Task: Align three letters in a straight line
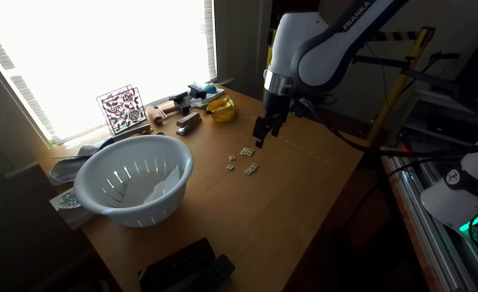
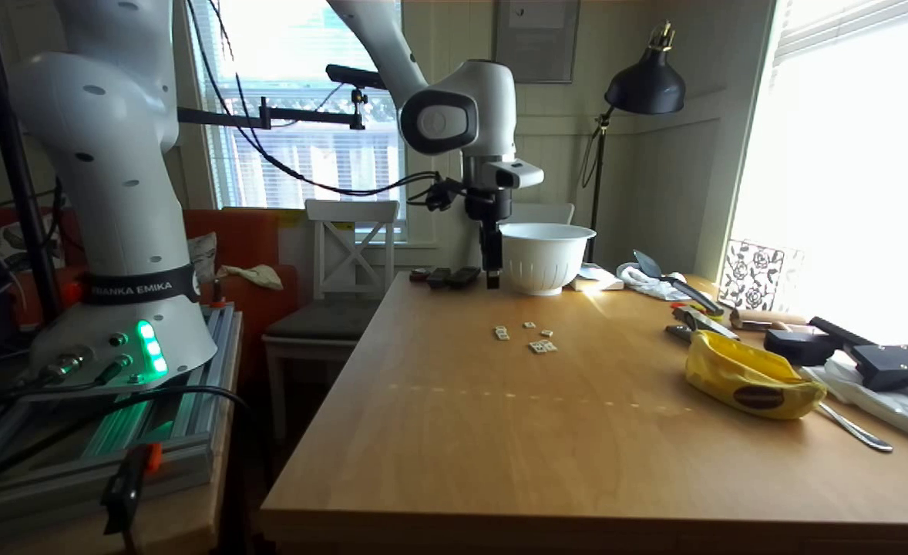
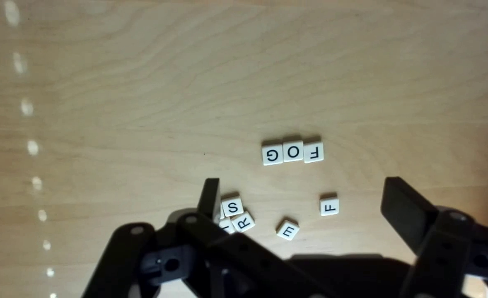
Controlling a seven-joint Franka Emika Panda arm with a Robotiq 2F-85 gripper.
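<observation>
"What's the table [image 3: 144, 95] made of?"

"Pale, fine-grained wood. On it, flat square cream tiles: F [image 3: 313, 152], O [image 3: 293, 151] and G [image 3: 272, 155] sit edge to edge in a nearly straight row — O a touch out of line."

"And the other lettered pieces?"

"A second F [image 3: 329, 206] and an E [image 3: 288, 230] lie loose, apart from each other. In the wrist view S [image 3: 232, 206] and R [image 3: 243, 222] bunch up with others that one finger [image 3: 209, 198] of the gripper [image 3: 304, 194] partly covers."

"How does the gripper stand?"

"Fingers spread wide, hanging above the table."

"Any containers?"

"A round, smooth white colander [image 1: 158, 210] with narrow slots, holding a thin, crumpled white sheet [image 1: 164, 190]. Also a soft yellow pouch [image 2: 747, 381], banana-shaped and gaping along its top; its contents I can't make out."

"What else is about?"

"A stapler [image 1: 188, 121] near the pouch, a wooden cylinder [image 1: 156, 115], an openwork rose-patterned rack [image 1: 121, 107] by the window [image 1: 101, 48] and dark slabs [image 1: 180, 263] toward one end of the table — all well apart from the row."
</observation>
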